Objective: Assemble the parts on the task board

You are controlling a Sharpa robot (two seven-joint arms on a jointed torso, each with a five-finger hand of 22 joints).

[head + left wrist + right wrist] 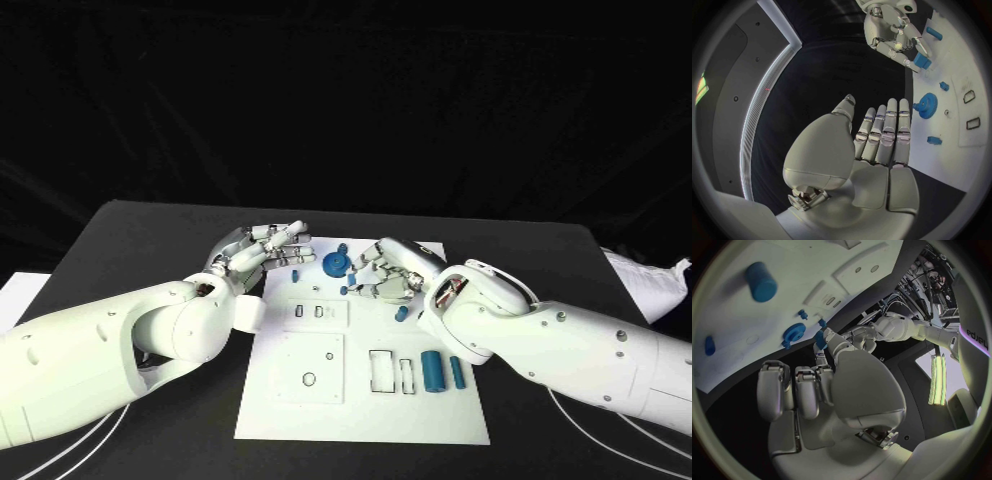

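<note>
right hand (pixel 387 268): pinches a small blue part (pixel 921 61) over the task board's (pixel 361 420) far end, near the blue gear (pixel 336 263).
left hand (pixel 882 135): fingers straight and apart, holding nothing, at the board's left edge.
doing it well: likely seat the part upright, lowering slowly.
hard to make out: the target hole; the part's shape.

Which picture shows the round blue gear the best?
The left wrist view: the blue gear lies unblocked on the task board, its toothed rim plain. In the head view it sits small between the hands. In the right wrist view it looks tilted.
</note>
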